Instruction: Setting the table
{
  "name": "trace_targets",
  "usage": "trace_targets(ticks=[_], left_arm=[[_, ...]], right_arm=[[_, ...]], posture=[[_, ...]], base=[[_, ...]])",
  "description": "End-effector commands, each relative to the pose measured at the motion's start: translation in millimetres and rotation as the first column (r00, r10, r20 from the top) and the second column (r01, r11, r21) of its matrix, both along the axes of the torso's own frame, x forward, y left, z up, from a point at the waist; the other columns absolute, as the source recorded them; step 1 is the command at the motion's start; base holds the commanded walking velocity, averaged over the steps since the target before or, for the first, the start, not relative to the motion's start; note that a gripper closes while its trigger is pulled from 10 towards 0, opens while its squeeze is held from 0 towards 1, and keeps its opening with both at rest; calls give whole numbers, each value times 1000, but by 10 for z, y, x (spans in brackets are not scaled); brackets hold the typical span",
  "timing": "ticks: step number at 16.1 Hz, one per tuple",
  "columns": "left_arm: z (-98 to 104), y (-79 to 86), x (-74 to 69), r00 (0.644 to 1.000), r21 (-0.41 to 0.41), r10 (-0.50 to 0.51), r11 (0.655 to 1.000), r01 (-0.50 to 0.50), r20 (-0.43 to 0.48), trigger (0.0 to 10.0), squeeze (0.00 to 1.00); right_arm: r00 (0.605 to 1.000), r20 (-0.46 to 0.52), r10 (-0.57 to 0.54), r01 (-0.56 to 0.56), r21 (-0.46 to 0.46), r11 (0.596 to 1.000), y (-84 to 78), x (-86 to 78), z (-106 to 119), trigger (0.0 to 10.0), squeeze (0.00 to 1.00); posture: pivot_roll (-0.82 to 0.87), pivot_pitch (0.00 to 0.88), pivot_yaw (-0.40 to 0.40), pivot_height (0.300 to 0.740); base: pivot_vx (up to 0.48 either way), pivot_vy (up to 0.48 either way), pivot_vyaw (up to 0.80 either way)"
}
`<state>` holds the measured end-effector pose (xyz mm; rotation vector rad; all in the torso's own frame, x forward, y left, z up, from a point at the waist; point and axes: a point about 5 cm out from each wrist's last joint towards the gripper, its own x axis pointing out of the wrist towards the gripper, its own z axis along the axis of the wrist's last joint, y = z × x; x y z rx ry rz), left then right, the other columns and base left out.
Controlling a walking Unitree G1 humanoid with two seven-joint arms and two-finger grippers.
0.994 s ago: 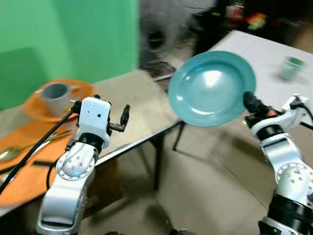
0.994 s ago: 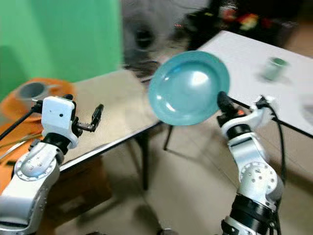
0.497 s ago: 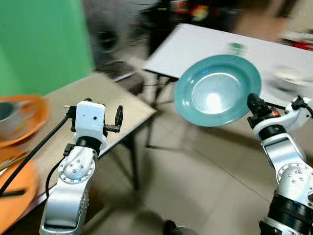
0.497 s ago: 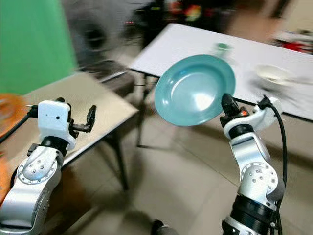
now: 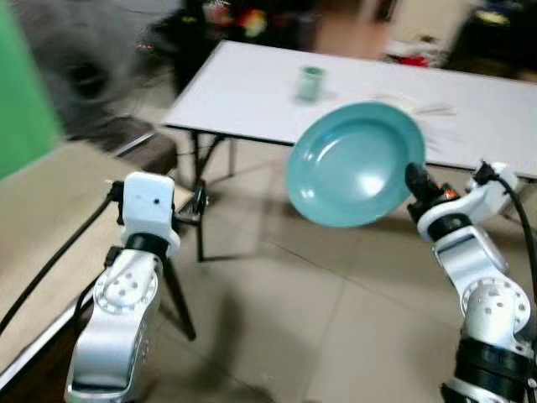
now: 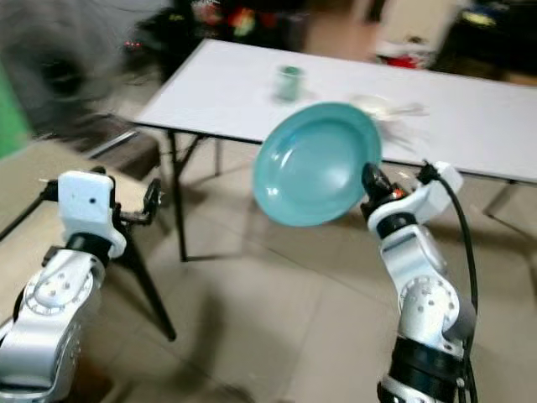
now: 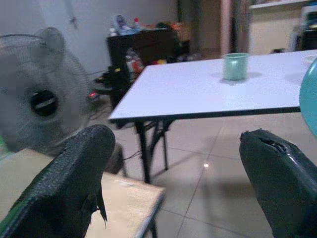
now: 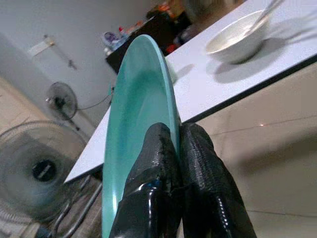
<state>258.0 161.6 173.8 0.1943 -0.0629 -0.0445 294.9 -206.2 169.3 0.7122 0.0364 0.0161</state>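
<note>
From the head cameras, the right gripper (image 5: 417, 179) is clamping the rim of the teal plate (image 5: 355, 164) and holding it tilted up in the air, over the floor, in front of the white table (image 5: 252, 92). A green cup (image 5: 310, 83) is standing on that table; further right something pale, probably a bowl, is too blurred to call. The left gripper (image 5: 199, 201) is sitting raised beside the beige table (image 5: 33, 210). Along the left wrist, the two fingers (image 7: 64, 183) are standing wide apart, gripping nothing, with a fan (image 7: 42, 101) beyond. Along the right wrist, both fingers (image 8: 158, 158) are pinching the plate's edge, a white bowl (image 8: 237, 37) resting on the table behind.
</note>
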Motion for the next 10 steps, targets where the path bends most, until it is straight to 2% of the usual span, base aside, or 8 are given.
trace_targets(ticks=[1,4,8,10], left_arm=[[28,-40,9,1000,-7,-22,1000,22,9,10000,0],[23,-17,17,1000,-3,-21,1000,21,5,10000,0],[-5,41,12,1000,-3,-3,1000,3,-11,10000,0],[-1,29,20,1000,-5,-4,1000,4,-9,10000,0]], right_arm=[[999,41,0,0,-2,1000,-18,-3,96,10000,0],[999,7,51,-51,-3,999,65,0,39,10000,0],[993,0,119,-118,-69,991,213,15,31,10000,0],[993,-6,116,-116,-52,992,238,43,21,10000,0]], posture=[[-38,0,-52,740],[-38,0,-48,740],[-38,0,-51,740],[-41,0,-59,740]], base=[[292,0,0],[319,0,0],[320,0,0],[322,0,0]])
